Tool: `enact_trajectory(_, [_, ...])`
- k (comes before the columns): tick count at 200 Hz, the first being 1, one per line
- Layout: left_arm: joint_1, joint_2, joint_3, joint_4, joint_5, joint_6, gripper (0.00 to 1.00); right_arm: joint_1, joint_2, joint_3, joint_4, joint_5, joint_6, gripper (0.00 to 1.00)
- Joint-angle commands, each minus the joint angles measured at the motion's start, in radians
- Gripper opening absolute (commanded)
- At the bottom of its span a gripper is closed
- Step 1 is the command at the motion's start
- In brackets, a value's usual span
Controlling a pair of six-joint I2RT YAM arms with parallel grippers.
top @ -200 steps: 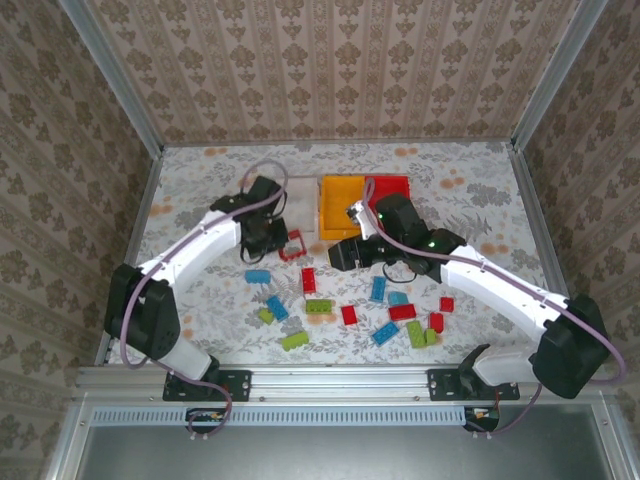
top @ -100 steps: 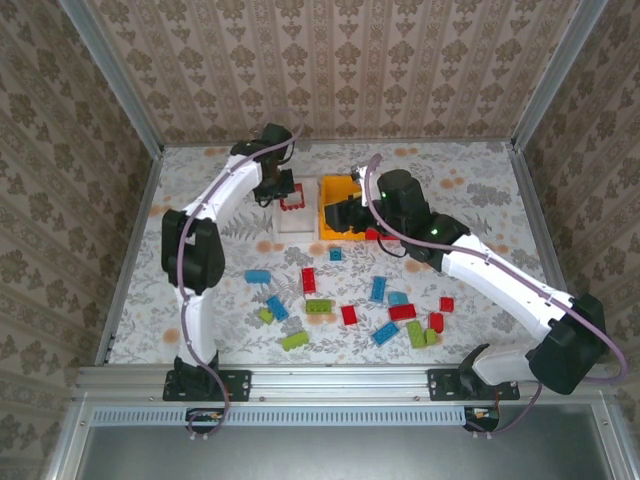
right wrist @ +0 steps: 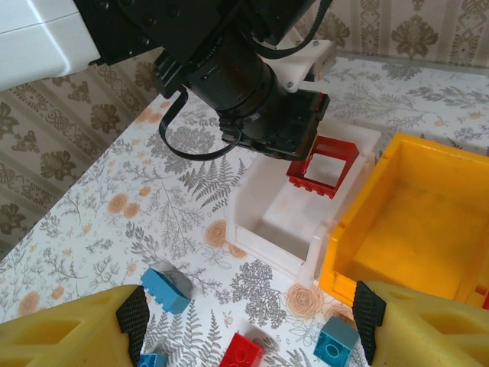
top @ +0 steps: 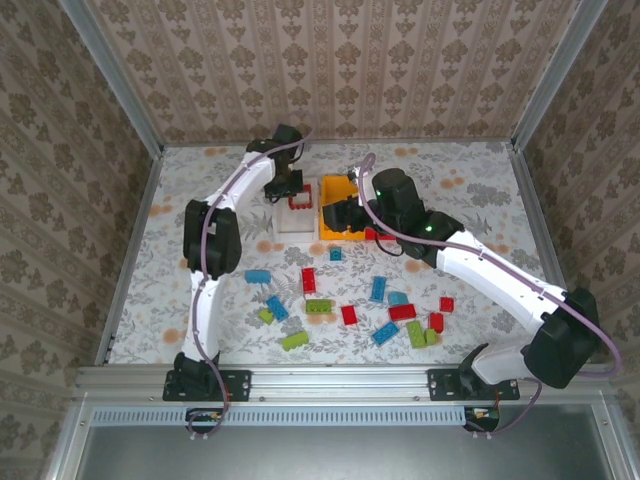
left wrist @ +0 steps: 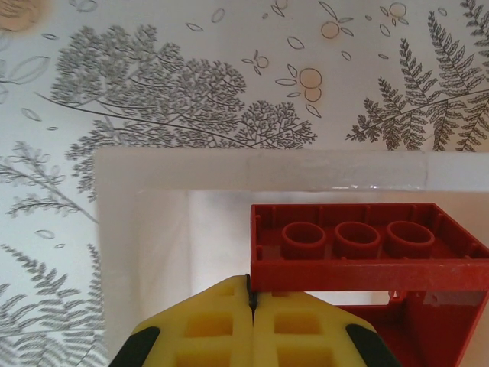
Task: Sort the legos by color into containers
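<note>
No lettering, label, brand, number or sign can be read on anything here.

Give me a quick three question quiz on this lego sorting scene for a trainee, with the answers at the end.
1. True or false: the left claw is shut on a red lego.
2. The right claw is: A, open and holding nothing; B, shut on a blue lego; C, shut on a green lego.
3. Over which bin does the held lego hang?
Key: 1 true; 2 A; 3 the white bin.
</note>
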Motion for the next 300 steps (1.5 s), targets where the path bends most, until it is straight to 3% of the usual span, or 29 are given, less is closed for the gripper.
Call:
enact_trajectory(1, [-0.003, 0.022, 0.019, -0.002, 0.036, 0.007, 0.00, -0.001, 0.026, 0.034, -0.026, 0.008, 0.012, 0.74])
enact_trajectory(32, [-0.004, 0.026, 0.017, 0.009, 0.046, 0.000, 0.00, 0.000, 0.034, 0.032, -0.035, 0.014, 0.011, 0.75])
enact_trajectory(92, [-0.004, -0.025, 0.009, -0.013, 0.048, -0.017, 0.28, -0.004, 0.008, -0.012, -0.082, 0.062, -0.014, 0.75])
enact_trajectory(128, [-0.008, -0.107, -0.036, 0.001, 0.063, -0.053, 0.31, -0.014, -0.079, -0.073, -0.124, 0.098, 0.001, 0.75])
enact_trajectory(151, [-0.019, -0.195, -0.094, 0.021, 0.064, -0.084, 0.38, -0.020, -0.135, -0.133, -0.157, 0.115, 0.012, 0.74])
enact_trajectory(201, [-0.024, -0.549, -0.473, 0.186, 0.080, -0.156, 0.55, -0.003, -0.133, -0.166, -0.306, 0.155, 0.032, 0.72])
enact_trajectory(229, [-0.079, -0.783, -0.724, 0.277, 0.126, -0.144, 0.58, 0.052, 0.019, -0.123, -0.314, 0.158, 0.082, 0.69])
enact_trajectory(264, [-0.116, -1.093, -1.013, 0.372, 0.182, -0.079, 0.69, 0.060, 0.256, -0.005, -0.283, 0.160, 0.206, 0.66])
enact_trajectory(300, [-0.116, -1.337, -1.171, 0.322, 0.131, -0.066, 0.76, 0.062, 0.416, 0.045, -0.236, 0.214, 0.367, 0.69])
